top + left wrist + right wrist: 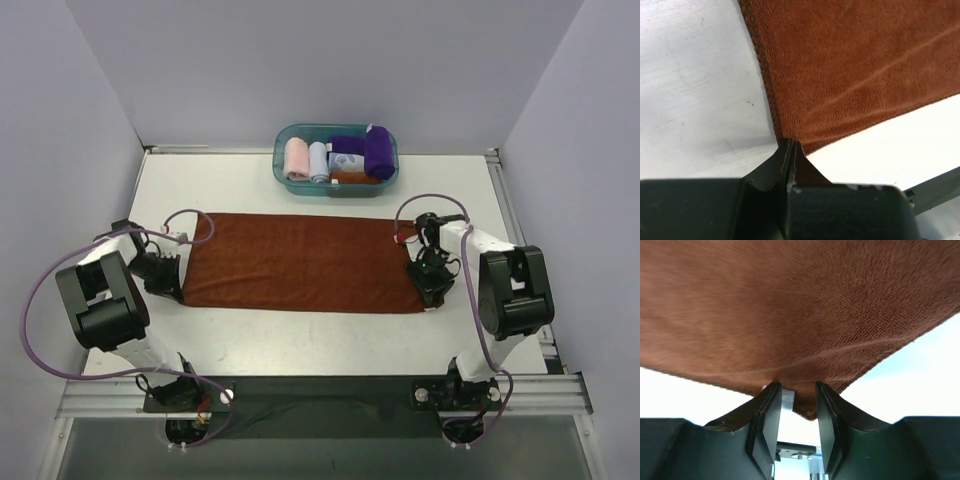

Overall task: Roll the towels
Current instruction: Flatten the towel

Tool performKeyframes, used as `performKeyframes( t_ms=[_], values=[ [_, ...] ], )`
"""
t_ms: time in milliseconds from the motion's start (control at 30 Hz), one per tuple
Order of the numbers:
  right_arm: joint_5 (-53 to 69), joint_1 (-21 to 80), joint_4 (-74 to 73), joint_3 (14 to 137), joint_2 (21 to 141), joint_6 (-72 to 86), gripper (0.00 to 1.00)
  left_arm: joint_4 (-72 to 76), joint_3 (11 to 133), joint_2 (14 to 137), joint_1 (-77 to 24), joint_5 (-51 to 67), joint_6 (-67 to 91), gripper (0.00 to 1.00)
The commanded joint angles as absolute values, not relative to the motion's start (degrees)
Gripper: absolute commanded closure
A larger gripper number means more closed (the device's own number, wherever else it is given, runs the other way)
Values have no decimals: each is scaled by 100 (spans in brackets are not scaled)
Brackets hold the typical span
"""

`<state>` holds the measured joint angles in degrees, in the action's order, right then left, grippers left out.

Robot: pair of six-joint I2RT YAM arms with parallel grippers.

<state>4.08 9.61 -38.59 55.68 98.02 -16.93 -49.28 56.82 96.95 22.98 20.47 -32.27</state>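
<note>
The rust-brown towel (300, 262) lies spread flat across the table. My left gripper (170, 283) is at its near left corner. In the left wrist view, the left gripper (790, 146) is shut on that corner of the towel (855, 65). My right gripper (428, 284) is at the near right corner. In the right wrist view, the right gripper (797, 391) is open, with the corner of the towel (790, 305) hanging between its jaws. The purple towel (378, 150) sits rolled in the basket at the back.
A teal plastic basket (283, 160) stands at the back centre. It holds rolled pink (296, 159) and pale blue (318, 161) cloths beside the purple towel. Grey walls close in the table on the left, right and back.
</note>
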Motion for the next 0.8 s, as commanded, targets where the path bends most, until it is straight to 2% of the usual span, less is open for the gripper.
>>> performKeyframes(
  t_ms=[0,233,567,767],
  values=[
    [746,949,-4402,5958,9257,-1600,64,-5176,6002,9343,2320,2284,-3445,100],
    [889,738,-4930,6416,9044,-1758,65,-5396,6205,9114,1995,2391,-3358,100],
    [730,492,-4773,5836,9597,-1951,70,-5318,6056,9263,1916,2347,-3278,100],
    [422,475,-4466,5520,9975,-2057,76,-5054,5898,9466,1925,2119,-3226,100]
  ],
)
